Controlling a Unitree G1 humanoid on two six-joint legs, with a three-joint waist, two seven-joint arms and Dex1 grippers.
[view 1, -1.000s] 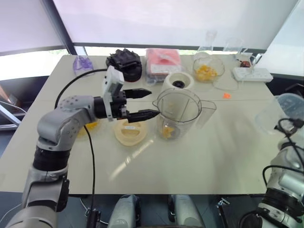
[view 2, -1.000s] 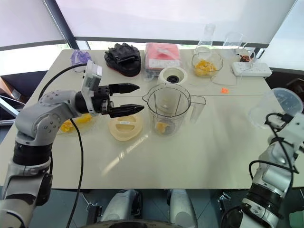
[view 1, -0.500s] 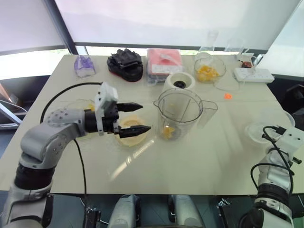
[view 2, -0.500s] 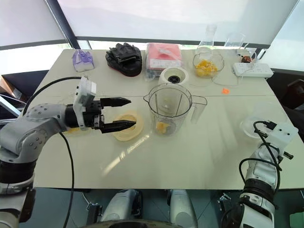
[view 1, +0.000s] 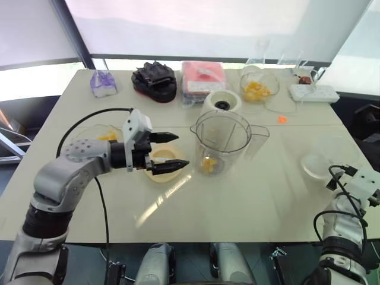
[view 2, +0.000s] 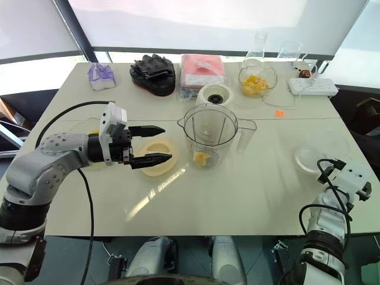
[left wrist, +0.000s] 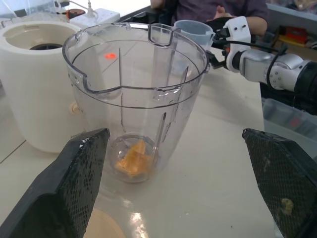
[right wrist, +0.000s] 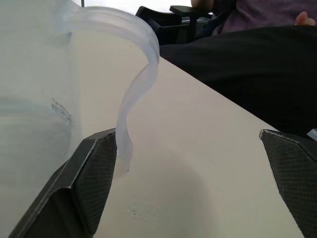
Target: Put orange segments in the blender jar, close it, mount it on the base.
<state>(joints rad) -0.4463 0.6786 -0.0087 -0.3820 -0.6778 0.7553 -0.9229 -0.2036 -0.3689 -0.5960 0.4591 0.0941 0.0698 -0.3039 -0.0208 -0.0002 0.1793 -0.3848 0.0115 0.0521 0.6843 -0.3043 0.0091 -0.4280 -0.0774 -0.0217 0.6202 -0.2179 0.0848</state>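
Hovering wide open and empty, the left gripper (view 1: 176,150) faced the blender jar (view 1: 222,143) just ahead; rigid, light, slick plastic, so its side handle (view 2: 248,137) looked the safest hold.

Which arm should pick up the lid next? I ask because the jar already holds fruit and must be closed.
Left, probably. The left gripper hovers open right over the cream lid, beside the blender jar. The right gripper, also open, sits at the table's far right edge by a clear measuring cup.
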